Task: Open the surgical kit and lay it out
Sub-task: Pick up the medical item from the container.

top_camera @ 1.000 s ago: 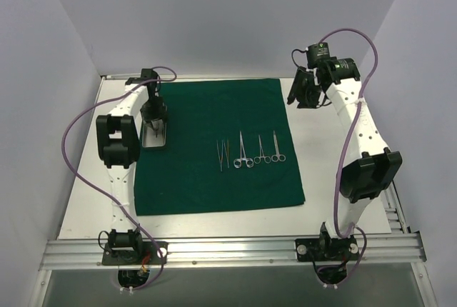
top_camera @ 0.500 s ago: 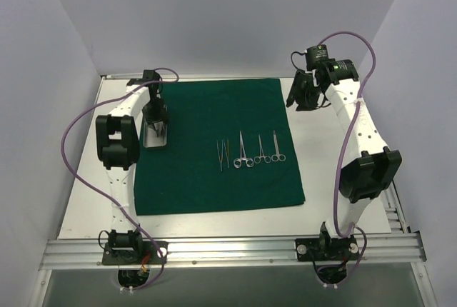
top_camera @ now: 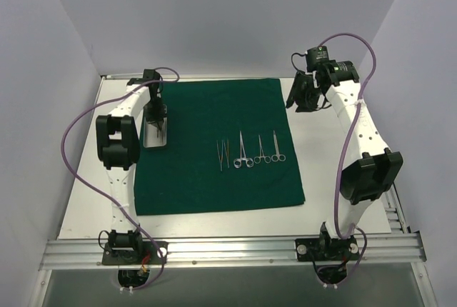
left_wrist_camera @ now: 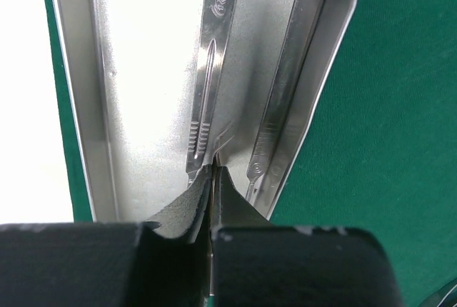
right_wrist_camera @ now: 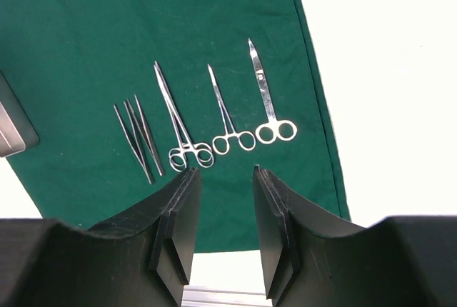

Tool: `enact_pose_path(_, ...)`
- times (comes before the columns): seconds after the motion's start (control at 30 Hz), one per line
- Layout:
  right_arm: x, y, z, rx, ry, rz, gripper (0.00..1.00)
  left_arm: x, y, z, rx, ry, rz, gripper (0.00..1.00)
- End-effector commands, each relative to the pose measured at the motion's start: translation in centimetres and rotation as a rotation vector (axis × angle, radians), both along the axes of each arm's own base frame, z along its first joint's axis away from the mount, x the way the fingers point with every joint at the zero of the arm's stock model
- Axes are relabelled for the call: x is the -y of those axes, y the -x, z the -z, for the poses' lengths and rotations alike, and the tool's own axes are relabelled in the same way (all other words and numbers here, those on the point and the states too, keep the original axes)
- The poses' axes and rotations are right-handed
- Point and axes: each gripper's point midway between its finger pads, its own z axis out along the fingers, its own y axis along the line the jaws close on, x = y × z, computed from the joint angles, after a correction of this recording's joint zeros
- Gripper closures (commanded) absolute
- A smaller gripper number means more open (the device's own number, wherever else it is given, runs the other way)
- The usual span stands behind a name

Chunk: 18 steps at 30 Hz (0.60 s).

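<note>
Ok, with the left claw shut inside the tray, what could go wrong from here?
The left claw pinches only the very end of one scalpel handle, so it may slip or swing when lifted. The second scalpel handle lies close alongside and could get dragged. The silver tray sits near the edge of the green drape; a snag might shift it.

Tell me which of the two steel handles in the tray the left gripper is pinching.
Neither: the left gripper is shut just beside the near end of the engraved handle, lying mid-tray. The other handle lies untouched against the tray wall.
</note>
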Motion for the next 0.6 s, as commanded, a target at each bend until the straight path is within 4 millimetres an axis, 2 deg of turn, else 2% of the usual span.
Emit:
enact_pose_path(0.0, 0.0, 0.6, -1.8, 0.04, -0.029, 0.006, 0.64, -0.4, -1.2, -2.5, 0.062, -0.008, 0.005, 0.98)
enact_pose_path(0.07, -0.1, 0.3, -1.8, 0.044, -0.033, 0.002, 0.64, -0.4, -1.4, -3.5, 0.085, -0.006, 0.006, 0.98)
enact_pose_path(0.17, -0.6, -0.1, -1.8, 0.057, -0.047, -0.012, 0.64, -0.4, -1.6, -6.1, 0.123, -0.005, 0.005, 0.98)
enact_pose_path(0.2, -0.8, -0.2, -1.7, 0.057, -0.056, -0.02, 0.64, -0.4, -1.6, -7.5, 0.143, -0.006, 0.004, 0.98)
enact_pose_path(0.33, -1.7, -1.0, -1.3, 0.063, -0.083, -0.052, 0.64, -0.8, -1.2, -10.6, 0.185, -0.003, -0.01, 0.98)
enact_pose_path(0.37, -2.4, -1.3, -1.4, 0.078, -0.095, -0.072, 0.63, -1.1, -1.0, -11.1, 0.195, 0.003, -0.027, 0.98)
enact_pose_path(0.4, -2.9, -1.5, -1.3, 0.082, -0.105, -0.099, 0.63, -1.2, -0.7, -12.6, 0.224, 0.011, -0.033, 0.98)
enact_pose_path(0.47, -4.7, -2.1, -1.3, 0.094, -0.142, -0.155, 0.61, -0.8, 0.1, -13.0, 0.225, 0.041, -0.029, 0.98)
enact_pose_path(0.5, -6.2, -2.0, -1.2, 0.102, -0.159, -0.206, 0.6, -0.8, 0.4, -14.1, 0.244, 0.05, -0.029, 0.98)
enact_pose_path(0.57, -9.0, -2.3, -1.3, 0.126, -0.218, -0.293, 0.55, 0.0, 1.2, -14.6, 0.248, 0.098, -0.028, 0.98)
